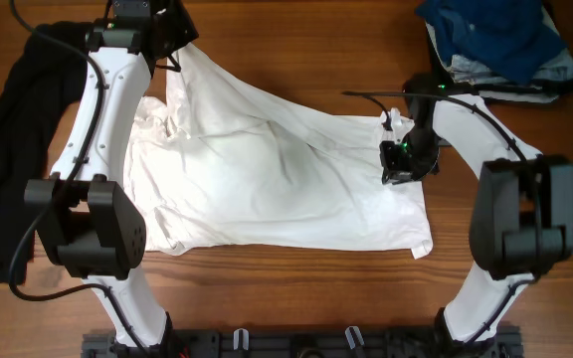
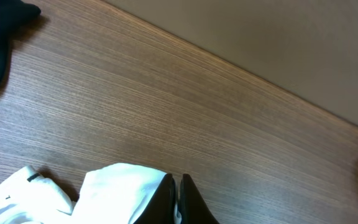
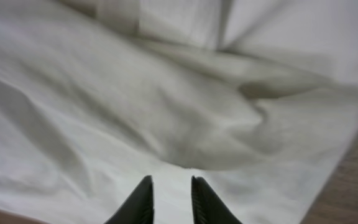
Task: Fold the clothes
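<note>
Your left gripper (image 2: 177, 182) pinches the large white rumpled fabric T-shirt (image 1: 277, 179); your right gripper (image 3: 170, 184) sits narrow, grasp unclear. No fold is made yet.

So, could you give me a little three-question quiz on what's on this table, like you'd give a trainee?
1. True or false: the white T-shirt is already folded into a neat square.
2. What lies to the left of the shirt? A) black garment B) red towel C) cardboard box
3. What colour is the clothes pile beyond the right gripper?

Key: 1 false, it lies spread out and wrinkled; 2 A; 3 blue.
</note>
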Robot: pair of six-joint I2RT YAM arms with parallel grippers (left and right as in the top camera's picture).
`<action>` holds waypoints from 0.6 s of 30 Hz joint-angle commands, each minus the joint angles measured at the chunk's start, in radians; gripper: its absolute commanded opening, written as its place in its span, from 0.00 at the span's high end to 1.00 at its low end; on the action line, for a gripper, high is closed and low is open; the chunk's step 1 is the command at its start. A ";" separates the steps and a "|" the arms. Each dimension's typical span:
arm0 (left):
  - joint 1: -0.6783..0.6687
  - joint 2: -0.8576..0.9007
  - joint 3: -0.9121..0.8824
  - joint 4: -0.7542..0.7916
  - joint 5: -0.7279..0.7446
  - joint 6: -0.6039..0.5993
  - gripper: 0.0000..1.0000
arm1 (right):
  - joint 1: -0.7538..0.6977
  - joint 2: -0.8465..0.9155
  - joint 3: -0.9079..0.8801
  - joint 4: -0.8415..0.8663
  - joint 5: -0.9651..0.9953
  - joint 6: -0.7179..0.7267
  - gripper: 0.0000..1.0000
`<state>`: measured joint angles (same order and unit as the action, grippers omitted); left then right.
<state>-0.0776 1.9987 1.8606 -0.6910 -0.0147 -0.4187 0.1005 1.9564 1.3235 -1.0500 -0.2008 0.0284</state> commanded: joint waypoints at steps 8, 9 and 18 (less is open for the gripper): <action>0.001 -0.007 0.007 0.000 -0.022 0.023 0.96 | -0.056 -0.001 0.004 0.210 0.098 0.050 0.64; 0.001 -0.007 0.007 -0.001 -0.022 0.023 0.96 | -0.056 0.007 0.004 0.225 0.097 0.051 0.64; 0.001 -0.007 0.007 -0.026 -0.029 0.023 0.96 | -0.056 0.082 0.004 0.233 0.089 0.034 0.57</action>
<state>-0.0776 1.9984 1.8606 -0.7120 -0.0292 -0.4118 0.0441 2.0090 1.3243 -0.8036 -0.1211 0.0666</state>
